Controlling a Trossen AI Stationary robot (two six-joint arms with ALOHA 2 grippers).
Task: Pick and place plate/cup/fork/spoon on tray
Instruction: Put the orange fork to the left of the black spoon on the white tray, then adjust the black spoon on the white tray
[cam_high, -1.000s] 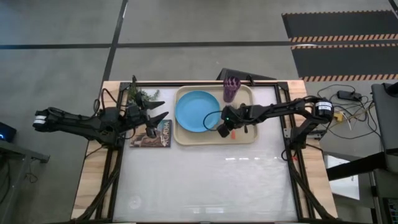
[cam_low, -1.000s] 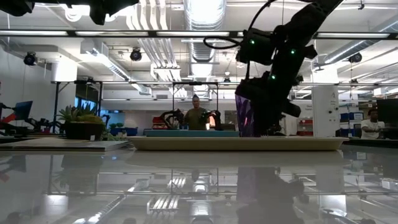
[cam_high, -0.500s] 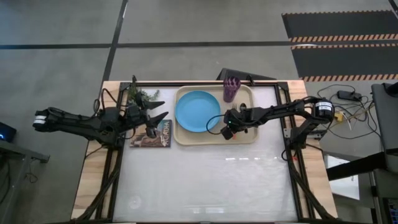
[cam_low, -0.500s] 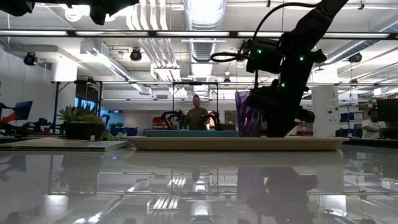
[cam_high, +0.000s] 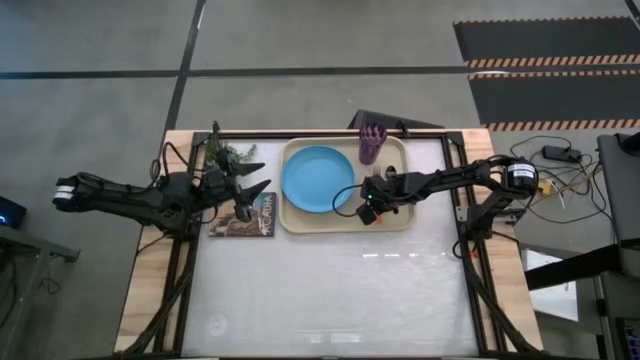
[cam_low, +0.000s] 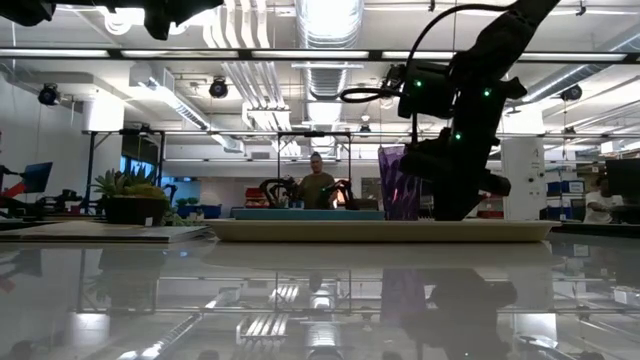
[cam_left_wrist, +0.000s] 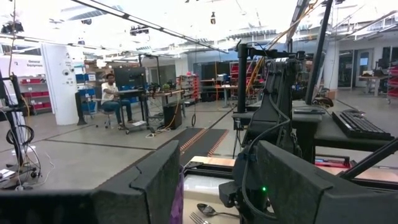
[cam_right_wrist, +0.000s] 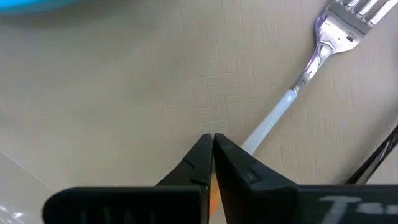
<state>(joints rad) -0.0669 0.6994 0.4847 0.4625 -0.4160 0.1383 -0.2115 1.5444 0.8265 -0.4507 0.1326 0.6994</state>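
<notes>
While the fork (cam_right_wrist: 298, 87) is laid on the tray (cam_high: 400, 222) beside the plate (cam_high: 317, 179), its handle is under the shut, empty right gripper (cam_right_wrist: 212, 142); next, fingers to be opened

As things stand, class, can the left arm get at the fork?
Probably not: the right gripper is shut empty above the fork's handle on the tray; the left gripper waits beyond the plate.

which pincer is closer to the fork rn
Right. The right pincer is shut empty over the fork down on the tray; the left pincer hovers off the tray's far side, beyond the plate.
</notes>
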